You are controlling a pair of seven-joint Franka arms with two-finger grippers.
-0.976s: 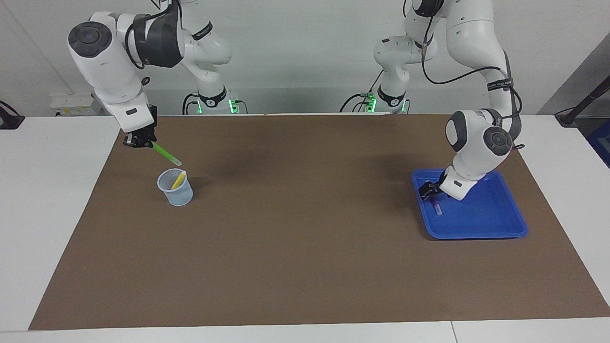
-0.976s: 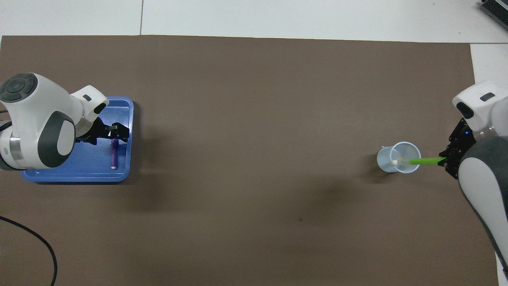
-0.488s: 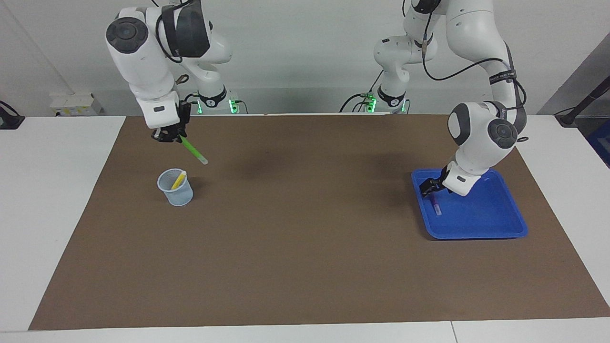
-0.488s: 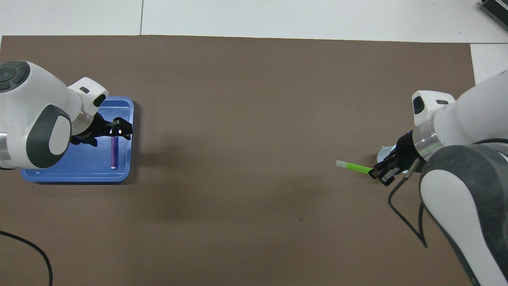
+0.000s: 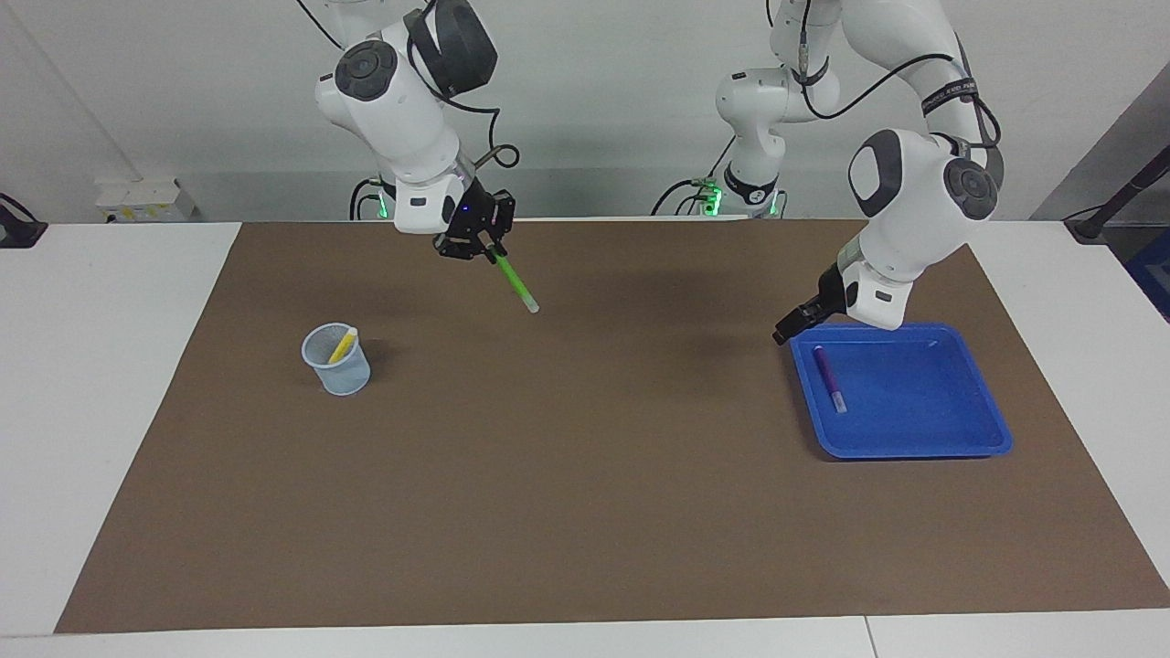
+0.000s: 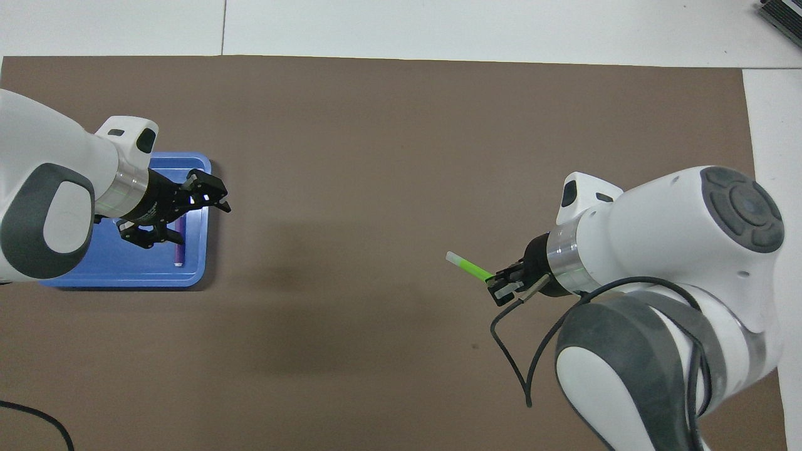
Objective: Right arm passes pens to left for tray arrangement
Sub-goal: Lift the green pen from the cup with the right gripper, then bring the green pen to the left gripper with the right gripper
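Note:
My right gripper, with a small blue light, is shut on the top end of the bright green pen and holds it slanted in the air over the mat, toward the table's middle; it also shows in the overhead view with the pen. My left gripper is open and empty, raised over the blue tray's corner nearest the robots. The purple pen lies flat in the tray. The yellow pen stands in the pale mesh cup.
A brown mat covers the table between the cup and the tray. In the overhead view my right arm hides the cup. A black cable hangs from the right wrist.
My right gripper has carried the green pen away from the cup toward the table's middle. My left gripper has risen from the purple pen and moved to the tray's corner.

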